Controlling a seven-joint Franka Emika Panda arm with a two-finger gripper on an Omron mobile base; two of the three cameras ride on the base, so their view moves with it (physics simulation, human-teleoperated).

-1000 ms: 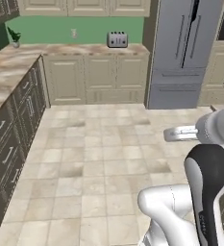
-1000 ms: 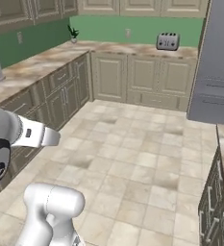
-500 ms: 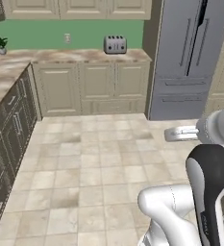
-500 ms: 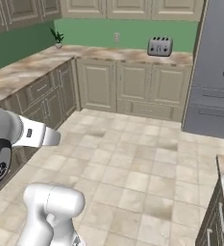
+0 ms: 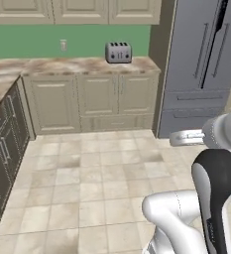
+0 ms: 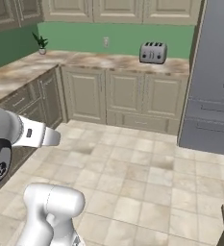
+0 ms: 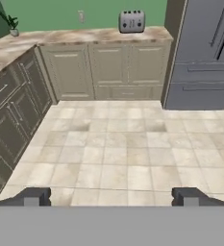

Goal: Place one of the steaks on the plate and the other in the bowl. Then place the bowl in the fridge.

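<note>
While the jaws are spread wide and hold nothing, tiled floor [image 7: 118, 158] is seen below them. Farther off, the fridge [image 5: 201, 64] stands shut at right, beside a surface [image 6: 108, 61] carrying a toaster [image 6: 153, 52].

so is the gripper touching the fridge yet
Apart. In the hand view the gripper, its tips wide open and empty, sits over floor tiles with a broad stretch of floor before the fridge.

The end effector [image 7: 111, 197] hangs empty with its 2 fingertips [image 7: 34, 196] spread wide apart, the arm raised.
</note>
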